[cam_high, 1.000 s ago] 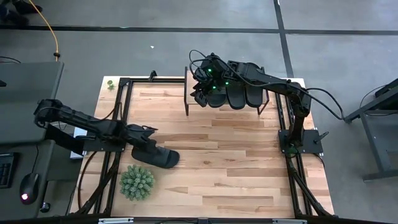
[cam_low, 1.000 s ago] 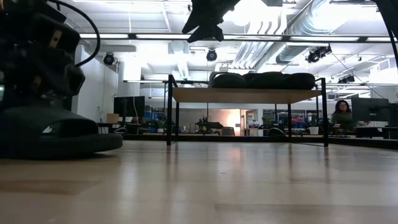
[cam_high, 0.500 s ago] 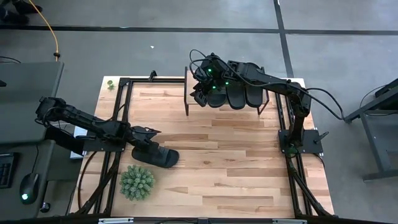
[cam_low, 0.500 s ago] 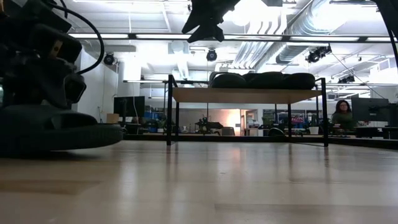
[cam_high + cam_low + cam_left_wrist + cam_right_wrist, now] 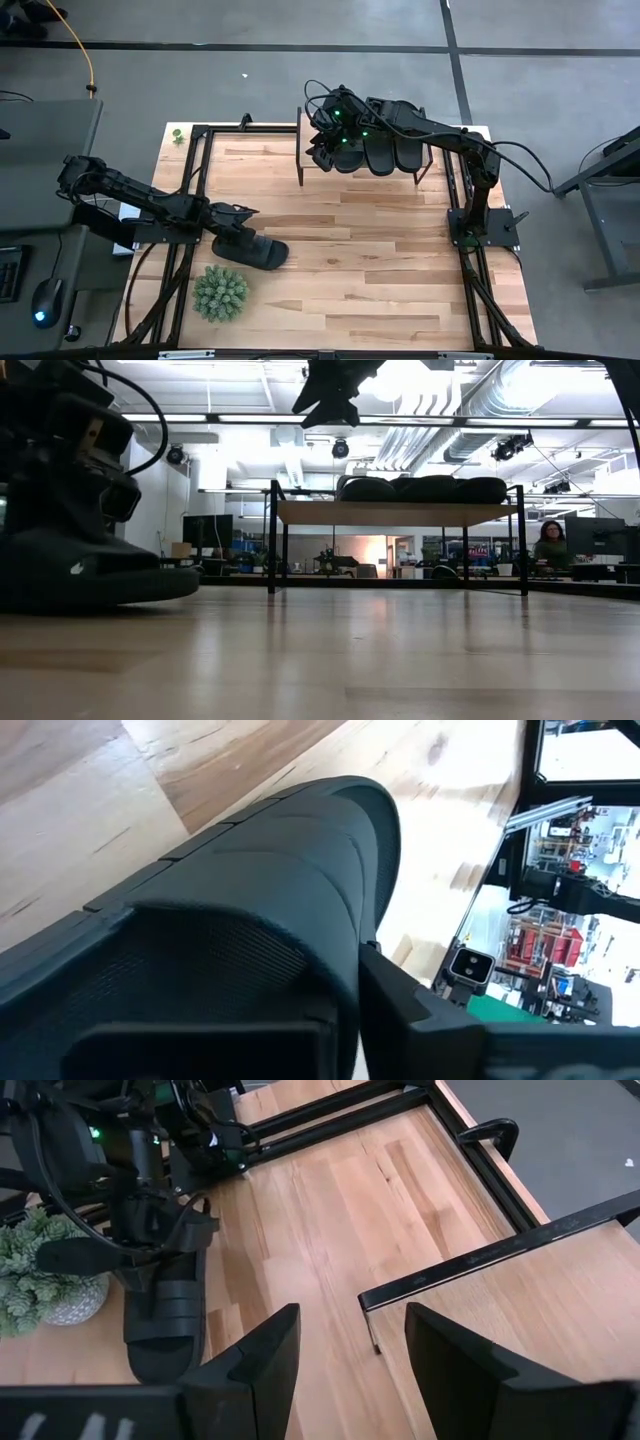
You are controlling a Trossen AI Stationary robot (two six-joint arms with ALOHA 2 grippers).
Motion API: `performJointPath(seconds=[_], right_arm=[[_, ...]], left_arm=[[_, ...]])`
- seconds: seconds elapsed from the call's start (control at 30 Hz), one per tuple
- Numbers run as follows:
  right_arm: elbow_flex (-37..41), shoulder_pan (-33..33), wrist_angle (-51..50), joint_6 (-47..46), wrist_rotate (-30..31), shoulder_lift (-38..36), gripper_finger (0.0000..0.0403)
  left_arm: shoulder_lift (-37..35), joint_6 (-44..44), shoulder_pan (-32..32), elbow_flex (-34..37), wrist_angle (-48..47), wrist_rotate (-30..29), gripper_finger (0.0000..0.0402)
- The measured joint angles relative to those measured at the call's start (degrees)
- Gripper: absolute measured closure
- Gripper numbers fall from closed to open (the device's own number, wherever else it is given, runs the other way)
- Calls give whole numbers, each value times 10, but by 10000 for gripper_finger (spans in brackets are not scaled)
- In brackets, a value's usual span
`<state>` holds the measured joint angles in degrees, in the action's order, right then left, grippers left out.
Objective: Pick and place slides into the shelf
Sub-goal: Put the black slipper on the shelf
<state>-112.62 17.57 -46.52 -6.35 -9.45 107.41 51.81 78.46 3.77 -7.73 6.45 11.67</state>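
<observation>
Black left gripper (image 5: pixel 238 222): closed on the strap of the one slide (image 5: pixel 252 249) lying on the table; its fingers meet over the strap in the high view, and the left wrist view is filled by that strap.
Held slide: rests flat on the wooden tabletop (image 5: pixel 350 260) near its left edge, toe toward the table's middle; in the low view it shows at far left (image 5: pixel 95 575) with its sole on the wood.
Right gripper (image 5: pixel 322 150): jaws standing apart, empty, hovering above the left end of the shelf (image 5: pixel 308 150); in the right wrist view both dark fingers (image 5: pixel 255 1365) frame bare tabletop and the shelf's black edge.
Shelf: at the table's far edge, light plank top on thin black legs (image 5: pixel 400 512).
Slides on shelf: three black slides (image 5: pixel 380 150) lie side by side on the plank, toward its right part; in the low view they show as dark humps (image 5: pixel 425 488) on top.
Potted plant (image 5: pixel 220 292): small green plant just beside the held slide, toward the table's near edge.
Person (image 5: pixel 549 545): seated far behind the table, at right in the low view.
</observation>
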Motion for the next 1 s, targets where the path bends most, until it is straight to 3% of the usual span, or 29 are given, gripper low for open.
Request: performJointPath(seconds=[0.57, 1.0], right_arm=[[0, -31, 3, 129, -5, 0, 229], [-47, -113, 12, 250, 76, 0, 229]], left_arm=[[0, 13, 0, -66, 11, 23, 386], [0, -17, -1, -177, 10, 22, 389]])
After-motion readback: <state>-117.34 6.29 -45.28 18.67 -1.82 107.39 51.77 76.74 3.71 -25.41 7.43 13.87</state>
